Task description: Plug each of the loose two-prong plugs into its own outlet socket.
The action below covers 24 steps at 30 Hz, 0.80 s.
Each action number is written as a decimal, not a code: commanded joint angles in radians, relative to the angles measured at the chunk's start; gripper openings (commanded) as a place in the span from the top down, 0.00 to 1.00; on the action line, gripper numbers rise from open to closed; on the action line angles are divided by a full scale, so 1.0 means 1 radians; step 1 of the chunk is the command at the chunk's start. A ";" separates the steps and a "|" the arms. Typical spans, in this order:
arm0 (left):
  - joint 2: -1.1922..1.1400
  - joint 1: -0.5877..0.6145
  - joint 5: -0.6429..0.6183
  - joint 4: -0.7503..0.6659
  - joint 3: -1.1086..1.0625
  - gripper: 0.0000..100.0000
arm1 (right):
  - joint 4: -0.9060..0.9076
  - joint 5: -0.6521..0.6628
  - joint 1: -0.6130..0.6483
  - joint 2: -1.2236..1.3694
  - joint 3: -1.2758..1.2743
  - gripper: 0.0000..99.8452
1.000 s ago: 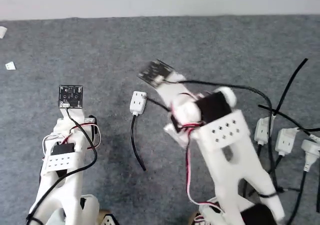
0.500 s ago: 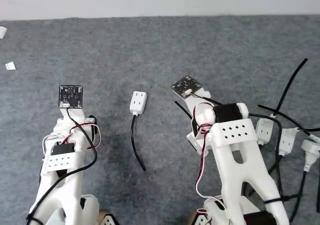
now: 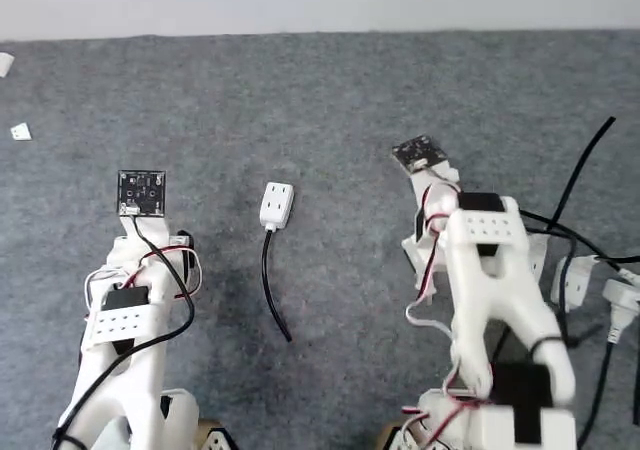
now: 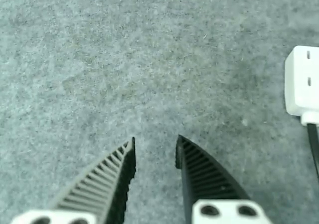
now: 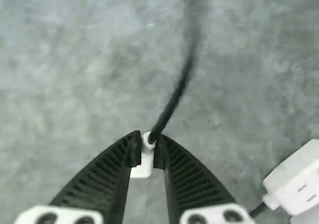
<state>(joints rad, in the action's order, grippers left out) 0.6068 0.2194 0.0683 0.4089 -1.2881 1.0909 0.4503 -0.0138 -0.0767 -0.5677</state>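
My right end effector [image 5: 144, 143] is closed on a small white plug [image 5: 142, 165], which is clamped between both jaws. The plug's black cord [image 5: 174, 97] runs away from the tips over the grey surface [image 5: 60, 59]. I cannot see the prongs. A white socket [image 5: 297, 183] lies on the surface just beside this end effector.

My left end effector [image 4: 155, 143] stands narrowly open, low over the surface, with nothing between the jaws. A second socket [image 4: 302, 84] lies near it, face up between my two arms, and its black lead [image 3: 267, 290] trails back toward them. Further sockets [image 3: 572, 280] lie beside my right arm [image 3: 485, 260].
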 commanded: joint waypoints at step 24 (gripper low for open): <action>0.026 0.008 -0.009 -0.028 0.001 0.87 | 0.271 0.083 -0.150 0.446 0.663 0.81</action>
<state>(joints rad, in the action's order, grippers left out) 0.6068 0.2194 0.0683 0.4089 -1.2912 1.2996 0.5240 -0.1534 0.3744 -0.0015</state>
